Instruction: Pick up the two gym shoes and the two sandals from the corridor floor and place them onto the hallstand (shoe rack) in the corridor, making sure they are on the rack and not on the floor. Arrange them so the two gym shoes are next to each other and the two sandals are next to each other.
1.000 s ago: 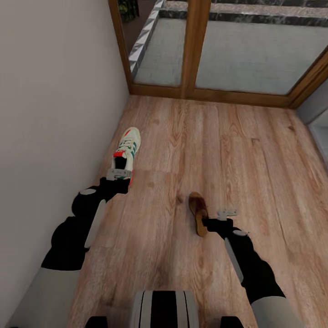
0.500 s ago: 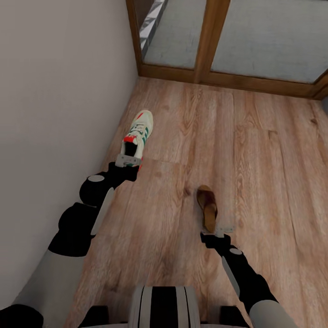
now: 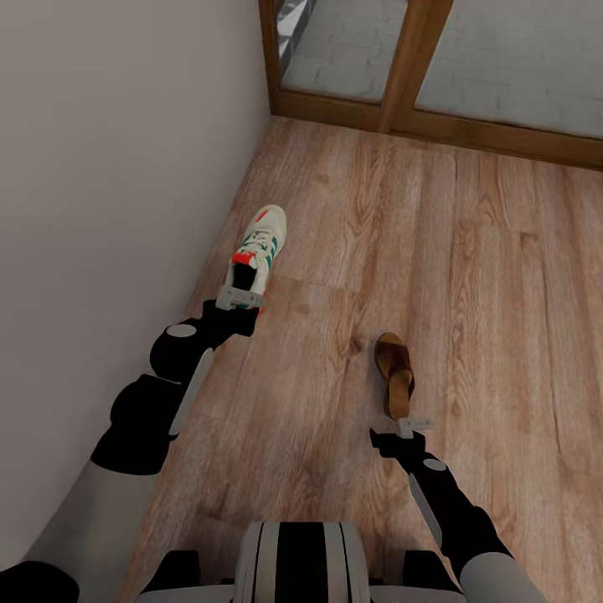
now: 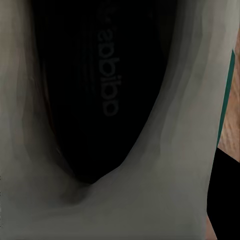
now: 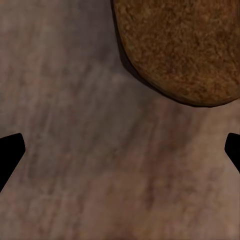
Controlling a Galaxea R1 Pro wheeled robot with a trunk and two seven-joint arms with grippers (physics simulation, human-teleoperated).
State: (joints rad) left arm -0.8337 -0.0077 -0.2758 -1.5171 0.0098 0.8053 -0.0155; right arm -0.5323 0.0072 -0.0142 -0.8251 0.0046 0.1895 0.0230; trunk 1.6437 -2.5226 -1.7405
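Note:
One cream gym shoe (image 3: 261, 243) with green stripes is held in my left gripper close to the wall, toe pointing away. My left gripper (image 3: 240, 295) sits at its heel. The left wrist view looks into the shoe's dark insole (image 4: 100, 90), and one black finger (image 4: 223, 200) lies against the outside of the shoe's wall. One brown sandal (image 3: 394, 368) lies on the planks further right. Just behind the sandal's heel (image 5: 180, 45), my right gripper (image 3: 413, 425) stands open, fingertips (image 5: 9, 150) wide apart over bare floor. The hallstand is out of view.
A plain pale wall (image 3: 109, 167) runs along the left, close to the gym shoe. Glass doors in a wooden frame (image 3: 410, 59) close the far end. Bare planks stretch to the right of the sandal. My base (image 3: 301, 561) is at the near edge.
The camera has shifted, so the whole scene has slid. My right gripper has moved from beside the sandal to just behind its heel. The left gripper has stayed at the shoe's heel.

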